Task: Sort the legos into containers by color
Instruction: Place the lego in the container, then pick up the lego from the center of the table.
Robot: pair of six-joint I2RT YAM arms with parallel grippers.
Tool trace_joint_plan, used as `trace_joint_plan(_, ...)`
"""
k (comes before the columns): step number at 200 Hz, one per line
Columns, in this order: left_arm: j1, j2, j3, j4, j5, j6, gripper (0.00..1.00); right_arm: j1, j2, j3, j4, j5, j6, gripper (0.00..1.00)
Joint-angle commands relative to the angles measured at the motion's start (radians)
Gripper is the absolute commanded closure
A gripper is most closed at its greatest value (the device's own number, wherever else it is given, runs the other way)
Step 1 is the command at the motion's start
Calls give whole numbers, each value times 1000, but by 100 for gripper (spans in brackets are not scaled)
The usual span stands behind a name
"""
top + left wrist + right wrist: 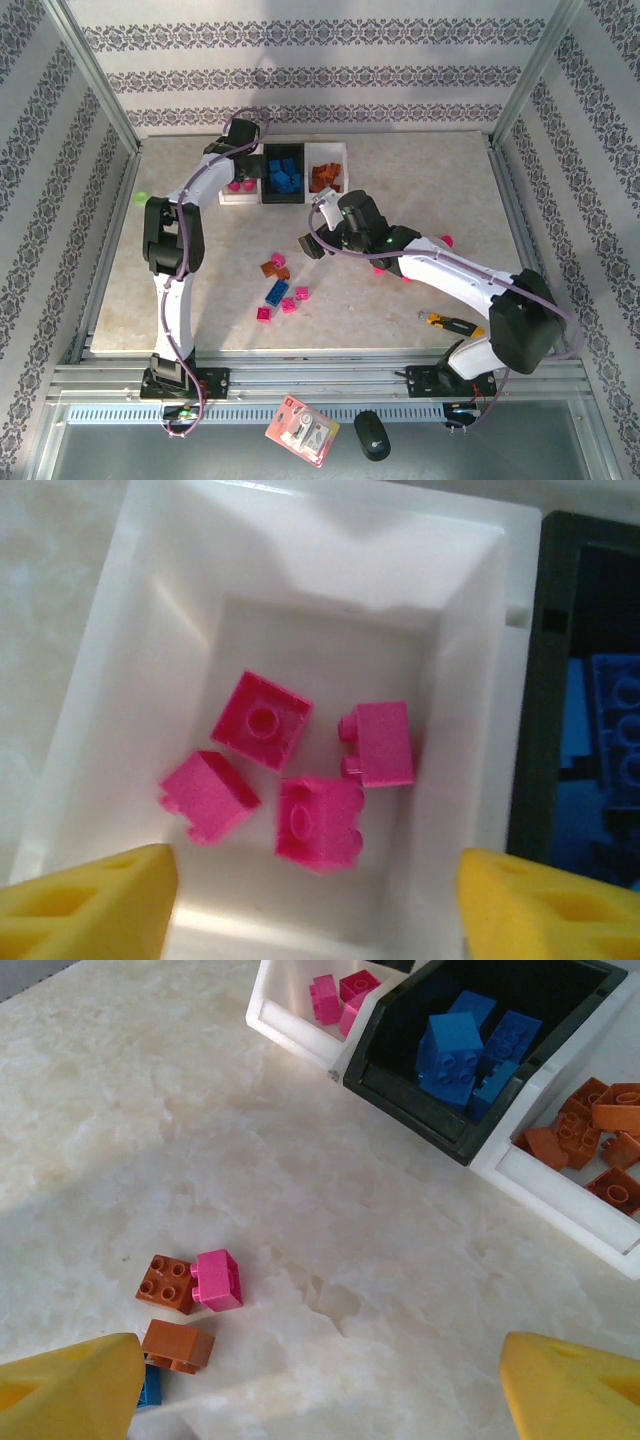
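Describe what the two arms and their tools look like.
The left arm and right arm have white links, black joints and looping purplish cables. The left tool and right tool have yellow fingers with triangular hollows.

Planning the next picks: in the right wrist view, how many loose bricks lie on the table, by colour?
Orange bricks: 2
Pink brick: 1
Blue brick, partly hidden: 1
Total: 4

Green bit (139,198) far left, yellow-black tool (450,322) near front edge
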Motion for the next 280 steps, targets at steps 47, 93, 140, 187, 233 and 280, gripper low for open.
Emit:
trace_joint_plan(47, -51, -428, -420, 121, 191, 194, 0, 2, -52, -53, -8, -2, 22, 8)
trace_joint_plan(93, -157, -582, -589, 79, 234, 424, 5, 2, -76, -65, -9, -11, 25, 8)
trace_joint_plan(140, -255, -534, -575, -101, 262, 568, 8, 0, -115, -99, -23, -13, 29, 8)
trace_joint_plan(187, -274, -414, -522, -185, 299, 571, 21, -1, -132, -119, -22, -2, 41, 8)
trace_joint_plan(233, -294, -327, -496, -224, 306, 572, 24, -2, -127, -117, -21, -2, 41, 8)
trace_joint_plan(280, -311, -272, -500, -242, 285, 552, 24, -4, -117, -114, -22, -7, 43, 7)
